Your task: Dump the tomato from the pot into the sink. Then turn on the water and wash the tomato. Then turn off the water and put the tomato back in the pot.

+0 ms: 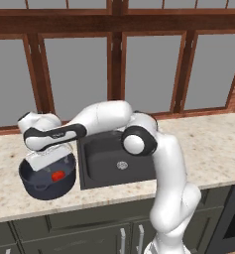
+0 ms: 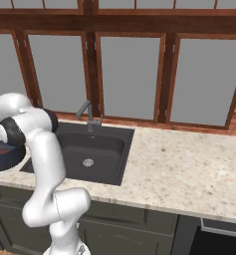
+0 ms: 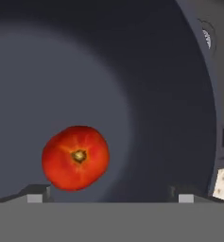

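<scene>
The tomato (image 3: pixel 75 157), small and bright red, lies on the floor of the dark blue-grey pot (image 3: pixel 170 94). My gripper (image 3: pixel 111 194) hangs over it, open. Its two fingertips stand wide apart and the tomato lies below and ahead of them, nearer the left one, ungripped. From the left base view the pot (image 1: pixel 44 191) stands on the counter left of the black sink (image 1: pixel 101 149), with the tomato (image 1: pixel 58 174) inside it and my gripper (image 1: pixel 48 162) dipping into its mouth. In the right base view the pot (image 2: pixel 2 162) sits at the far left, beside the sink (image 2: pixel 109 144).
A dark faucet (image 2: pixel 89 115) rises behind the sink, and a silver drain (image 1: pixel 122 164) marks its middle. Speckled stone counter (image 2: pixel 189 164) stretches to the right. Windows with brown wooden frames back the counter. My arm arches over the sink's left part.
</scene>
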Controlling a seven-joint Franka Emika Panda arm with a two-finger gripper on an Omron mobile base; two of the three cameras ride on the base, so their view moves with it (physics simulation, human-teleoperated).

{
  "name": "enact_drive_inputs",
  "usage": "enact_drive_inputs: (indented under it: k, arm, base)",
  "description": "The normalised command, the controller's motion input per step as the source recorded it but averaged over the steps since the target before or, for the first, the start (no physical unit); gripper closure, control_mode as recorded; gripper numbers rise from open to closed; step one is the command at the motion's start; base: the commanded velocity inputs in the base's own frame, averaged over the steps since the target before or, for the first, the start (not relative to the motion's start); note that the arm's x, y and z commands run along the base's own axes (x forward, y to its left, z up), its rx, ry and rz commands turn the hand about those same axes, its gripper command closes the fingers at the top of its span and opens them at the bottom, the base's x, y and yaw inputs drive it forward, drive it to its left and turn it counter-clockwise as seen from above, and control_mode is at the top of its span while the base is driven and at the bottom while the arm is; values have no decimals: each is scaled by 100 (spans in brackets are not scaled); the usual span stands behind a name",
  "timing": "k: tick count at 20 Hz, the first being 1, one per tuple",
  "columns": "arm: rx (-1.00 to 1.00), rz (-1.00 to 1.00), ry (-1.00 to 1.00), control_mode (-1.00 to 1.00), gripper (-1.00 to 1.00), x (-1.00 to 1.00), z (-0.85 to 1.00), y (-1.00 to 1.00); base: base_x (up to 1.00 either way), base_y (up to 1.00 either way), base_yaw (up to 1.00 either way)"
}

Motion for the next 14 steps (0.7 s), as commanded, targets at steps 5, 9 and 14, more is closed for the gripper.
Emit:
enact_drive_inputs:
  k: [5,9,14]
  arm:
    - [1,2,-5,-100,-100,-24,21,-78]
    - [15,3,-9,-100,-100,-30,77,-52]
    - [28,4,-1,-100,-100,-11,86,-25]
  base:
    - [0,0,0]
    - [0,0,0]
    - [0,0,0]
